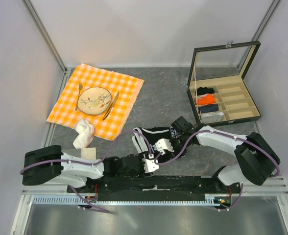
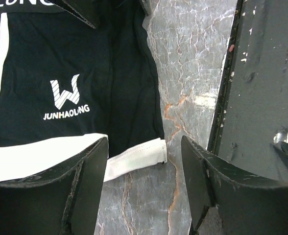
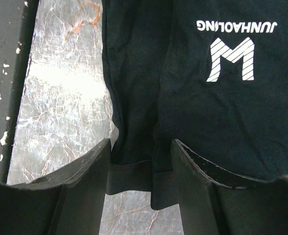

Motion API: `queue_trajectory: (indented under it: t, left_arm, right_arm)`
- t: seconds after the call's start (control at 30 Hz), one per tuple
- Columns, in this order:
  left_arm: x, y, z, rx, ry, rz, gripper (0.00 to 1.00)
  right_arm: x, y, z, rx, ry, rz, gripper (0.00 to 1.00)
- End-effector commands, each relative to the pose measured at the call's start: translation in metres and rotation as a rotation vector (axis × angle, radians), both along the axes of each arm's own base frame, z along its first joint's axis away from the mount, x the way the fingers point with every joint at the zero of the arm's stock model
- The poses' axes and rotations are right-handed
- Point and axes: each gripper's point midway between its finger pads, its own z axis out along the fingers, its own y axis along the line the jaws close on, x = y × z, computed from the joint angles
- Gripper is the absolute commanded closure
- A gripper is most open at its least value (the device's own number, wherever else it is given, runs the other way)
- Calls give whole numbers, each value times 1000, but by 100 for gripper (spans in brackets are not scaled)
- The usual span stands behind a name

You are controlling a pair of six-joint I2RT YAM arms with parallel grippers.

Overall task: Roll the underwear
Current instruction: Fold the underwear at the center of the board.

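Observation:
The underwear (image 1: 150, 132), black with white trim and a JUNHAOLUNG logo, lies flat on the grey marble table just ahead of the arm bases. My left gripper (image 1: 151, 165) is open at its near edge. In the left wrist view the white-trimmed corner (image 2: 134, 159) lies just ahead of the gap between the open fingers (image 2: 87, 183). My right gripper (image 1: 164, 144) is open over the garment's right side. In the right wrist view its fingers (image 3: 83, 181) straddle a black hem (image 3: 134, 169) of the underwear (image 3: 217, 98) without closing on it.
An orange checked cloth (image 1: 127, 95) at the back left holds a plate (image 1: 94, 100), fork and knife. A crumpled white tissue (image 1: 84, 133) lies at its near edge. An open compartment box (image 1: 247, 105) with rolled garments stands at the back right. A black rail (image 2: 261, 88) runs along the near edge.

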Motion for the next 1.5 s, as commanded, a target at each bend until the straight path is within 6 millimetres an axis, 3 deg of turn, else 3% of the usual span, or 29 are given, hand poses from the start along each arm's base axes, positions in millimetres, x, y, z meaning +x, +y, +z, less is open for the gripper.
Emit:
queue_trajectory:
  t: [0.0,0.33,0.43,0.73,1.17,1.47]
  left_arm:
    - [13,-19,23,-40,-121,-8,31]
    - [17,-25,28,-43,-185,-18,30]
    - [19,-25,23,-26,-194,-21,31]
    - [13,-29,19,-26,-181,-54,31]
    - [-6,-33,25,-65,-102,-126,31]
    - [5,-33,-1,27,-120,-83,30]
  right_arm:
    - [2,0,-5,-5,-8,0,42]
    - [-3,0,-9,-30,47,-7,73]
    - [-6,3,-5,-22,82,-10,77]
    - [-9,7,8,14,189,-33,80]
    - [-10,5,9,12,272,-59,81]
    - [-8,3,11,18,302,-73,81]
